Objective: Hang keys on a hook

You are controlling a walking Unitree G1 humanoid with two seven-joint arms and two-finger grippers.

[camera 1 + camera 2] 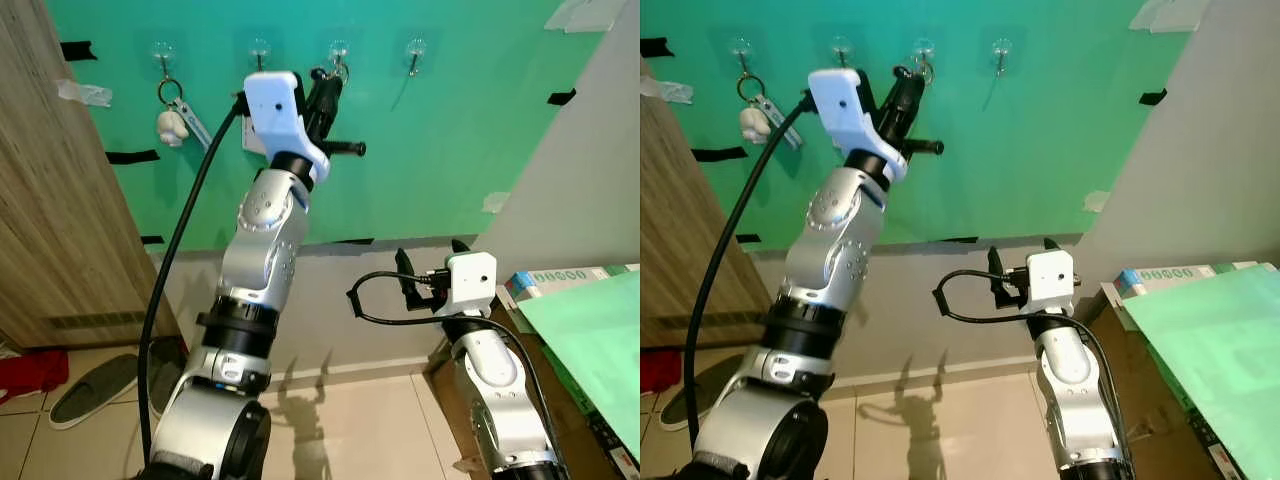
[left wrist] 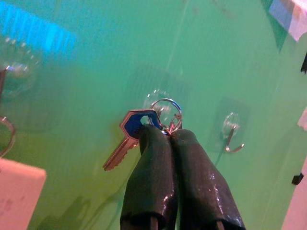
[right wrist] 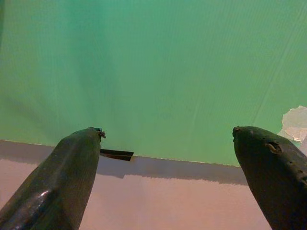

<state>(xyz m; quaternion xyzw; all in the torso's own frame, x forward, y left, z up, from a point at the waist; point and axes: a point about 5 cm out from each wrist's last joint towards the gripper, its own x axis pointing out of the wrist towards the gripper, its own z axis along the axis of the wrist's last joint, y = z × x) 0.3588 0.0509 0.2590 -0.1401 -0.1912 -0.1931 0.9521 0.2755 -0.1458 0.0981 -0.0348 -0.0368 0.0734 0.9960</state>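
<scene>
My left gripper [image 1: 332,72] is raised against the green wall [image 1: 450,130], at the third clear hook [image 1: 339,52] from the left. It is shut on a blue-headed key [image 2: 139,125] and its silver ring [image 2: 167,113]. In the left wrist view the ring lies over that hook's clear base; I cannot tell whether it is on the hook. An empty hook [image 2: 231,135] is beside it. Another key set with a white charm [image 1: 172,122] hangs on the first hook [image 1: 164,56]. My right gripper [image 1: 430,253] is held low and open, holding nothing, facing the wall's lower edge.
A wooden panel [image 1: 50,200] stands at the left. A grey slipper [image 1: 92,389] and a red cloth [image 1: 30,372] lie on the floor below it. At the right a cardboard box [image 1: 560,400] holds books under a green sheet [image 1: 590,340]. Black tape marks [image 1: 132,156] dot the wall.
</scene>
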